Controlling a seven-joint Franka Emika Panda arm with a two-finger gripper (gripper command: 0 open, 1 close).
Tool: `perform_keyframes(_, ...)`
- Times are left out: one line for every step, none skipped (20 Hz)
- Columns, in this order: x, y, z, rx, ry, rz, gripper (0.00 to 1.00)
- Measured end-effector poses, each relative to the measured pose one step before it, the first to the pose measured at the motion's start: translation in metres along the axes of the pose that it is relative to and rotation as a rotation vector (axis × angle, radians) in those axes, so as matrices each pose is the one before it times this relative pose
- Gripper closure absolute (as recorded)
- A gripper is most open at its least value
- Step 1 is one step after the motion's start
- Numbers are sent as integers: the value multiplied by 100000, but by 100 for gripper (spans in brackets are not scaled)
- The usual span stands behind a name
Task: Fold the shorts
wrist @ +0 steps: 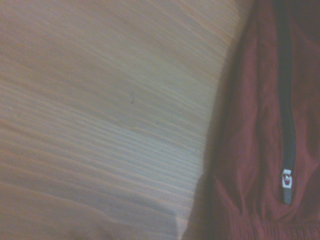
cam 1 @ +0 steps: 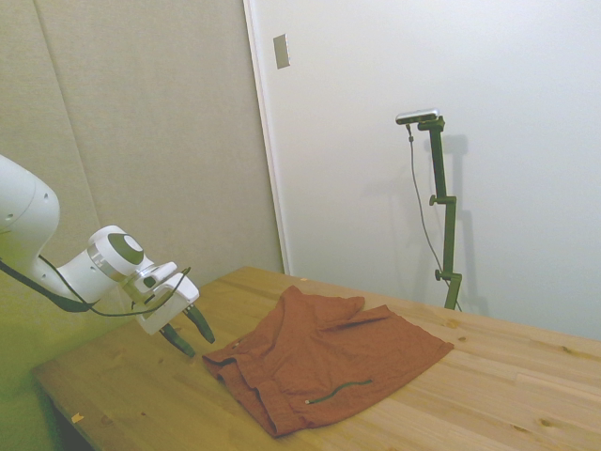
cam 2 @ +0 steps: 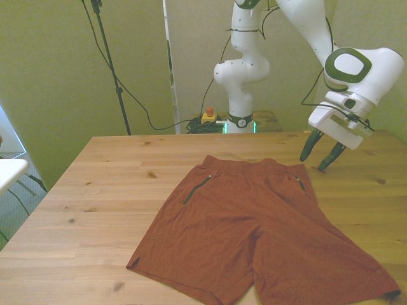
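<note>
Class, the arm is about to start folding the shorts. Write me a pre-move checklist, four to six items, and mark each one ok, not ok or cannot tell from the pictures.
1. Gripper open: ok, fingers spread in the side and front views.
2. Gripper empty: ok, nothing between the fingers.
3. Shorts lying flat and unfolded on the table: ok.
4. Gripper clear of the fabric: ok, it hangs above bare wood beside the waistband corner.
5. Grasp spot in sight: ok, the wrist view shows the zipper pull and waistband edge.
6. Whole garment on the table: ok, the side view shows all of it on the table top.
</note>
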State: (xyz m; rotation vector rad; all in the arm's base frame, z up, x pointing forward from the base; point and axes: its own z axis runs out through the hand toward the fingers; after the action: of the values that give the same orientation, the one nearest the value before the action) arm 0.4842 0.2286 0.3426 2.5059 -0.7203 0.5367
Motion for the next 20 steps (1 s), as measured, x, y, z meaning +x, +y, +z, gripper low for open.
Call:
perform_keyframes(67, -91, 233, -462, 482, 259, 0)
perform_keyframes(142, 68, 296, -576, 99, 253, 0)
perform_keyframes(222, 157, 285, -696, -62, 393, 0)
perform_keyframes(254, 295, 338, -1744, 14, 417, 0)
perform_keyframes(212, 421, 485, -2680, -92, 339, 0)
perform_keyframes(220, 319, 461, -1878, -93, 357, 0)
perform_keyframes(233, 263, 403, -1238, 25, 330, 0)
perform_keyframes(162, 158, 280, -583, 262, 88, 100)
perform_keyframes(104, 92, 165, -306, 188, 48, 100)
perform_keyframes(40, 45, 57, -104, -13, 80, 100)
perform_keyframes(-7, 2, 1, 12, 4, -14, 100)
perform_keyframes(-8, -1, 1, 8, 0, -17, 100)
perform_keyframes(-10, -5, -1, 29, 0, -21, 100)
perform_keyframes(-14, -1, 7, 5, -6, -26, 100)
perform_keyframes(-23, -11, -7, 71, 4, -53, 100)
perform_keyframes(-119, -47, 26, 65, -42, -248, 100)
perform_keyframes(-124, -72, 25, -23, -44, -214, 100)
perform_keyframes(-122, -76, 25, -35, -39, -153, 100)
perform_keyframes(-111, -41, 54, -103, -61, -68, 100)
perform_keyframes(-112, -8, 79, -181, -80, -13, 100)
